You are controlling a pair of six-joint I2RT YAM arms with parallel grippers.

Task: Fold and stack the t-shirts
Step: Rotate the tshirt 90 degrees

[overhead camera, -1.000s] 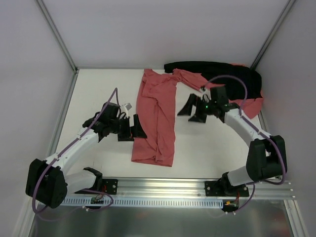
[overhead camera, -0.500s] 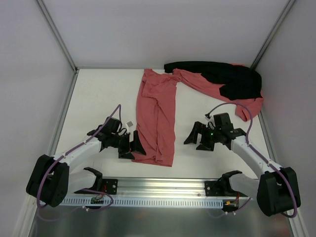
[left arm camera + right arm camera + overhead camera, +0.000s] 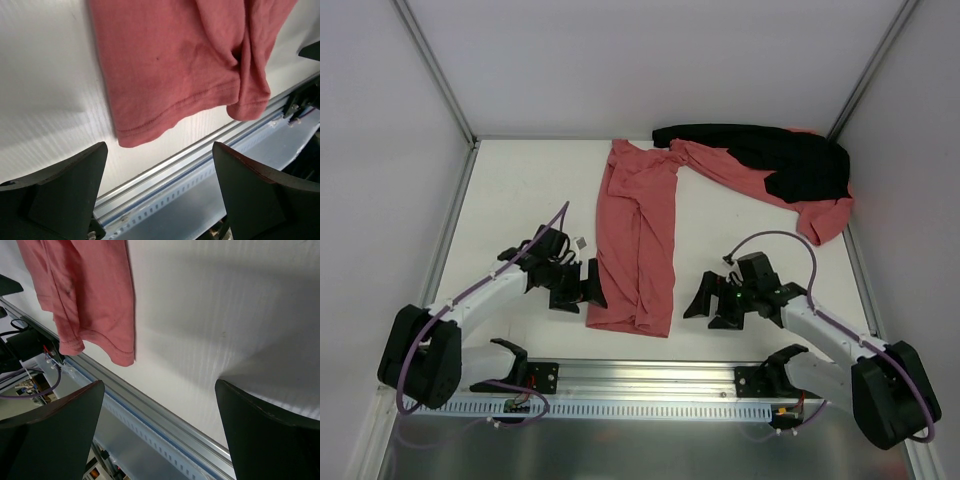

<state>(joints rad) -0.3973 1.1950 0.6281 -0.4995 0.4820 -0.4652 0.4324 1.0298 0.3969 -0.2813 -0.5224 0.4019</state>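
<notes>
A salmon-red t-shirt (image 3: 638, 235) lies folded lengthwise in a long strip down the middle of the table, its hem toward the near edge. A second salmon-red t-shirt (image 3: 815, 212) lies crumpled at the back right, partly under a black cloth (image 3: 760, 147). My left gripper (image 3: 586, 286) is open and empty, just left of the hem's near left corner. My right gripper (image 3: 704, 304) is open and empty, a little right of the hem's near right corner. The hem shows in the left wrist view (image 3: 175, 75) and in the right wrist view (image 3: 85, 295), ahead of the open fingers (image 3: 65, 190) (image 3: 55, 430).
An aluminium rail (image 3: 650, 376) runs along the table's near edge, on the near side of both grippers. White walls with metal posts (image 3: 435, 70) close in the left, back and right sides. A small white tag (image 3: 581, 242) is fixed to the left wrist.
My right gripper has come from the middle of the table toward the near edge, to beside the hem. My left gripper has moved nearer too and stays by the hem's left corner.
</notes>
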